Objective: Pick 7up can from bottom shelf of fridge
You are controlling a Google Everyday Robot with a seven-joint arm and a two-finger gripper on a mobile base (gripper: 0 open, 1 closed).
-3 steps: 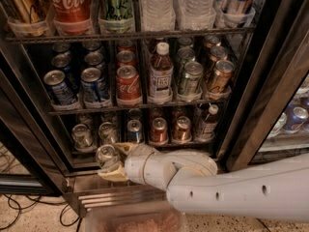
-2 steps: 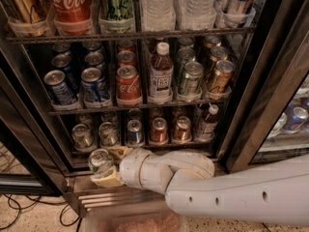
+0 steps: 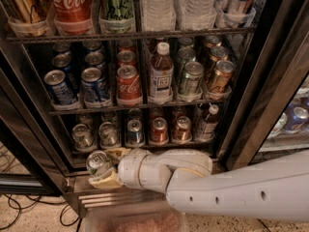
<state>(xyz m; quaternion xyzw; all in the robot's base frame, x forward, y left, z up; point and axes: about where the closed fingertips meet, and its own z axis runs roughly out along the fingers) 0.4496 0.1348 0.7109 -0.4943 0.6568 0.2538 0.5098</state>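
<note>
The fridge (image 3: 270, 81) stands open in front of me, with dark wire racks. Its bottom shelf (image 3: 145, 144) holds pale green-silver cans at the left, a blue can (image 3: 134, 131), red-orange cans (image 3: 159, 129) and a small bottle (image 3: 207, 122). My gripper (image 3: 104, 170) is at the end of the white arm that reaches in from the lower right. It is shut on the 7up can (image 3: 98, 162), silver top up, and holds it in front of and below the shelf's left end, over the steel base.
The rack above holds Pepsi cans (image 3: 60, 87), a Coca-Cola can (image 3: 128, 83) and a bottle (image 3: 161, 71). The black door frame (image 3: 19, 124) stands at the left. Cables (image 3: 19, 211) lie on the floor. A clear bin (image 3: 135, 221) is at the bottom edge.
My gripper has drawn the 7up can out of the shelf toward the left and downward, away from the row of cans. The other cans have not moved.
</note>
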